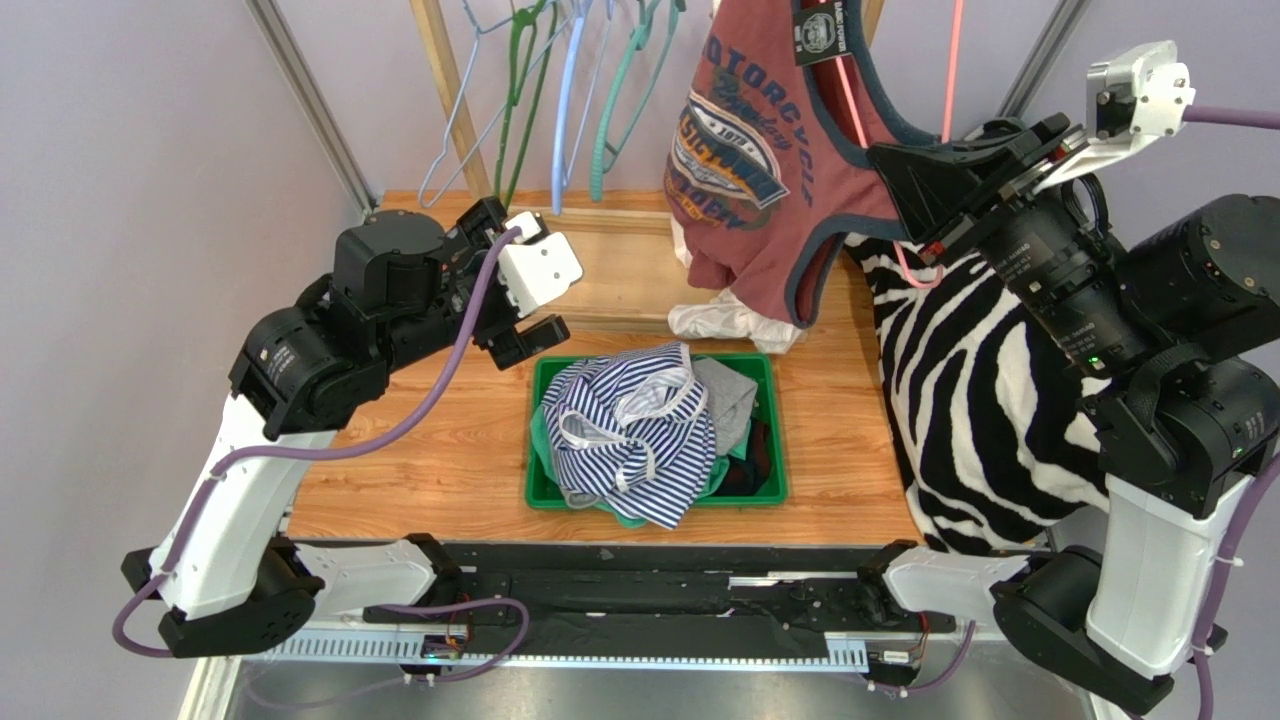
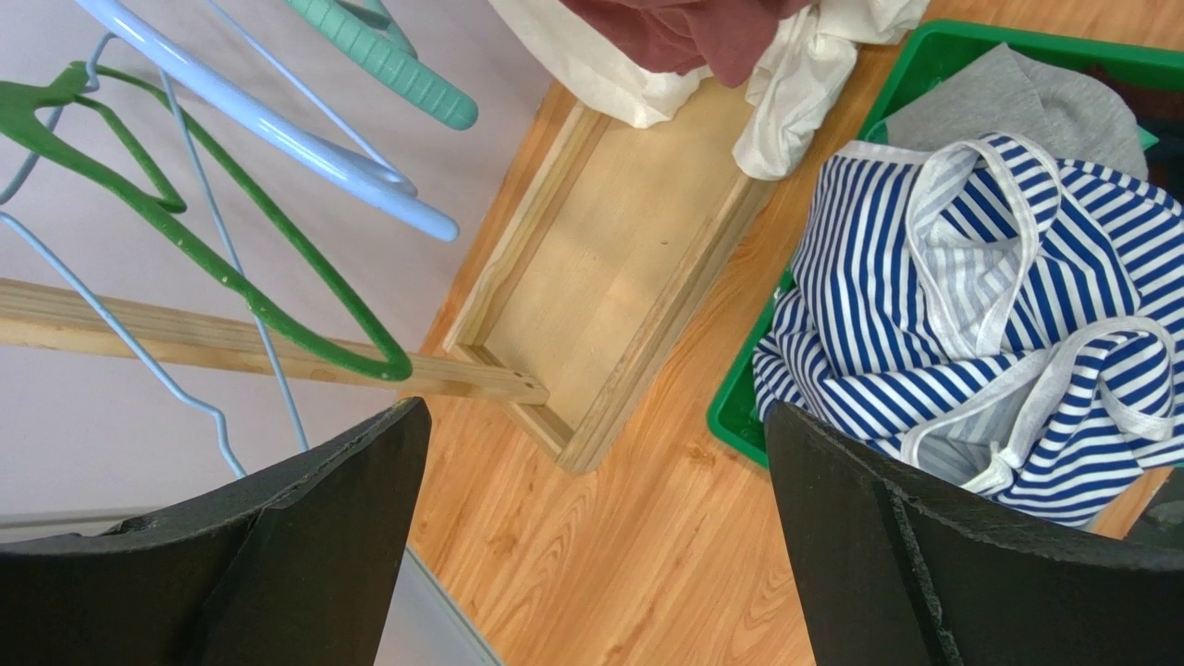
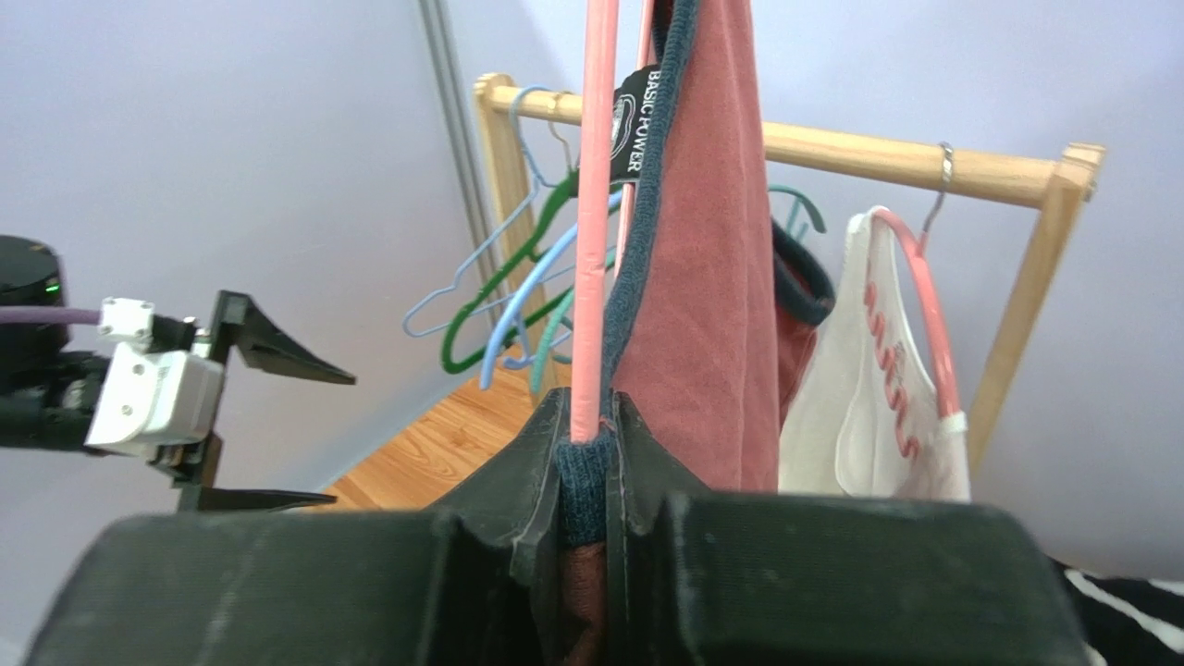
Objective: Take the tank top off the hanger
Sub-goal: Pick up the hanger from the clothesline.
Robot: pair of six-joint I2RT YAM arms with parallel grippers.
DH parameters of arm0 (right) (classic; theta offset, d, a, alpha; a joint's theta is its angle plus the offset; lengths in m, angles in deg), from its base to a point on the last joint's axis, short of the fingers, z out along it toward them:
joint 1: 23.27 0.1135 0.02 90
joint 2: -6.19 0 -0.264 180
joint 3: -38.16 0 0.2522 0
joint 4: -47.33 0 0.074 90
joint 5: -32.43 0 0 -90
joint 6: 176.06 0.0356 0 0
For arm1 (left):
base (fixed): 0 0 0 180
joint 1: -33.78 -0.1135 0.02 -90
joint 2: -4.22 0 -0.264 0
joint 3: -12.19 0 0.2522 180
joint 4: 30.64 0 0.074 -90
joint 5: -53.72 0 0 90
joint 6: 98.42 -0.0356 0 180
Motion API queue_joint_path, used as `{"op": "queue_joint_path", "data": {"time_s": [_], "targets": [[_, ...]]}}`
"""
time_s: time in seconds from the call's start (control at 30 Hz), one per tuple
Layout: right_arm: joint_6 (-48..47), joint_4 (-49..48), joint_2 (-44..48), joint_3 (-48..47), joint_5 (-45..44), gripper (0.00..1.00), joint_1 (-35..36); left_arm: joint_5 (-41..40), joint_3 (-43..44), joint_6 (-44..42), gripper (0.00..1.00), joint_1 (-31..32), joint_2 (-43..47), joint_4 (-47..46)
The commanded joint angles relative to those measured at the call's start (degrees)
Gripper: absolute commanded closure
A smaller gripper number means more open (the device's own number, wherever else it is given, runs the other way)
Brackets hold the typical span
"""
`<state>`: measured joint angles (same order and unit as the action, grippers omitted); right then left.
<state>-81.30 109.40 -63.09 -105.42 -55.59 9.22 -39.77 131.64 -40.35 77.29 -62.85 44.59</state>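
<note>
One hand (image 3: pixel 587 465), the right, clamps tank top (image 3: pixel 709 319).

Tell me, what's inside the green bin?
A blue-striped top fills the green bin, with a grey cloth and something dark beside it. Whatever lies underneath is covered.

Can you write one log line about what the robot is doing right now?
right tool: shut on tank top trim | tank top: on pink hanger | left tool: open, empty
</note>
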Motion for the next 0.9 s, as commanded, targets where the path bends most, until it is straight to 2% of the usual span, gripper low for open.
{"op": "queue_joint_path", "data": {"time_s": [0.0,0.3,0.57,0.67,0.87], "targets": [[0.16,-10.60,1.69,0.01,9.86,1.00,0.12,1.02,1.98,1.69,0.01,-0.44,0.10,-0.74],[2.37,-11.66,3.70,-1.49,17.09,1.00,0.12,1.64,1.89,1.86,0.01,-0.62,0.01,-0.92],[-1.41,-4.21,7.13,6.94,16.83,1.00,0.03,2.08,2.76,1.51,0.01,-0.62,0.53,-1.36],[-3.96,0.80,7.58,10.53,18.05,1.00,0.12,3.04,5.31,0.12,0.01,-0.62,0.62,-1.09],[-4.58,5.38,8.89,20.03,19.73,1.00,0.12,8.75,18.40,-1.91,0.01,-0.62,-1.39,2.24]]}}
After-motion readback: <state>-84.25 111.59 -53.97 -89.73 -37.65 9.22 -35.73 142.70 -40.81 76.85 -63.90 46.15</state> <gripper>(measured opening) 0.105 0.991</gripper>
